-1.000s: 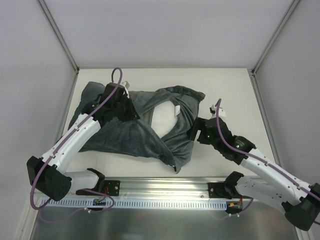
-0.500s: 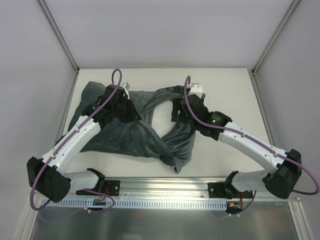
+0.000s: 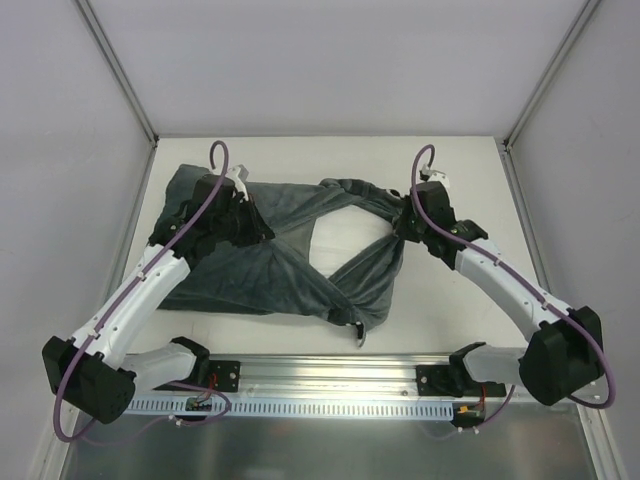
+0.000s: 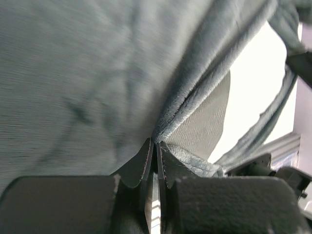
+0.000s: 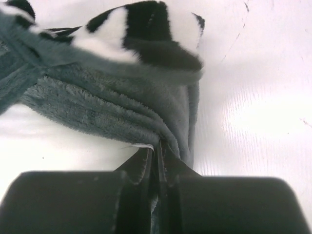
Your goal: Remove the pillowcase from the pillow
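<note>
left end effector (image 4: 156, 145): clenched on grey pillowcase (image 3: 250, 275) | right end effector (image 5: 157, 147): clenched on pillowcase edge | pillow (image 3: 335, 243): white, in opening

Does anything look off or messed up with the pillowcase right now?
Yes. The grey pillowcase lies bunched, not flat: by the right gripper it is pulled into a twisted rope, and the white pillow shows through a gaping opening in its middle. The left gripper pinches the opening's other edge. No tear is visible.
</note>
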Controlling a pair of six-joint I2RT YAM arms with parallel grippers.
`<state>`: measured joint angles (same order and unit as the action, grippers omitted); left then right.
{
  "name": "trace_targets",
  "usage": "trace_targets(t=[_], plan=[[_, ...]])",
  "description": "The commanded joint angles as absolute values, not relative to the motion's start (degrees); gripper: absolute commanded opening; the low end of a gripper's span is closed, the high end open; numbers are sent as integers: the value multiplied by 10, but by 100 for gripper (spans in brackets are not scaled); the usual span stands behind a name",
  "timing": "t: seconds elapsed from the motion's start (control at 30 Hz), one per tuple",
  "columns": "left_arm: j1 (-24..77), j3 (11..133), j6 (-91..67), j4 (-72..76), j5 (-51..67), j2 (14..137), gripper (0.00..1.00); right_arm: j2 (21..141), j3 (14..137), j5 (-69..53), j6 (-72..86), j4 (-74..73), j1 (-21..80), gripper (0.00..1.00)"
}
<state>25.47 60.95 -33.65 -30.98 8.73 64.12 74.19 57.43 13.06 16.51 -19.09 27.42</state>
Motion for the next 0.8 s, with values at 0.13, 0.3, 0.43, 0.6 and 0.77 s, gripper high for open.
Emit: trace_targets(t=[0.13, 0.3, 0.43, 0.6, 0.77], plan=[[203, 633, -301, -365, 62, 625, 0, 702, 466, 102, 215, -150, 247, 1], [203, 685, -299, -370, 66, 650, 0, 672, 401, 82, 254, -119, 300, 1], [204, 716, -272, -381, 34, 688, 0, 629, 392, 17, 283, -91, 327, 1], [204, 778, -261, -442, -19, 756, 24, 582, 411, 41, 277, -113, 353, 1], [272, 828, -252, -460, -106, 718, 76, 544, 418, 43, 274, -131, 351, 1]])
